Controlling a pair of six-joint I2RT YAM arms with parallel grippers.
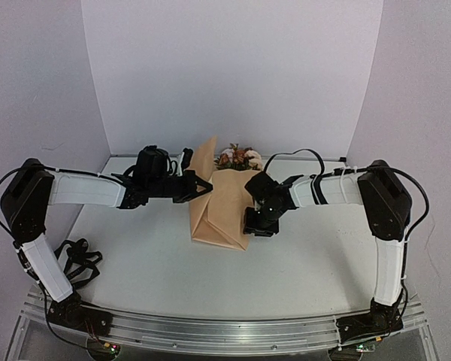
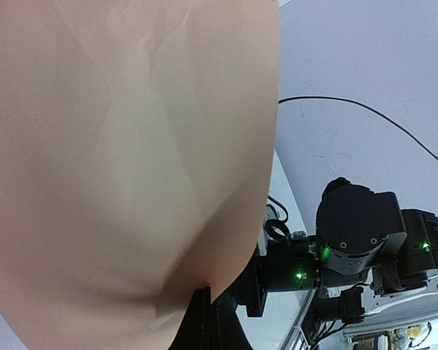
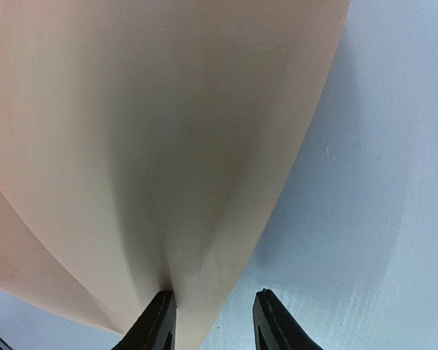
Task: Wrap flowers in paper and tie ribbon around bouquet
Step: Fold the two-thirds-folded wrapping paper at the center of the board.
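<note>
A large sheet of tan, peach-brown kraft paper (image 1: 222, 207) lies folded into a rough wedge in the middle of the white table surface (image 1: 135, 248), a little toward its far edge. Out of the far end poke the flowers (image 1: 239, 156), a small bunch of pink, cream and rust-red blooms with green leaves. They lie close to the far edge, and their stems are hidden under the paper.

The left gripper (image 1: 203, 186) reaches in from the left side and is clamped tight on the paper's left flap. It holds that flap up so that 1 corner stands in a peak above the rest. From the left wrist the paper fills only the left part of the view, with a dark finger (image 2: 203, 324) showing beneath it.

The right gripper (image 1: 257, 226) points down at the paper's right edge, nearer the middle of the surface. Its 2 jaws stand partly apart. The paper's edge runs down against the inner face of 1 fingertip (image 3: 159, 321), while the other fingertip (image 3: 271, 321) hangs clear over bare table, so nothing is pinched.

Near the left near corner, beside the left arm, lies a black looped tangle (image 1: 79, 259); whether it is ribbon or cable I cannot tell.
</note>
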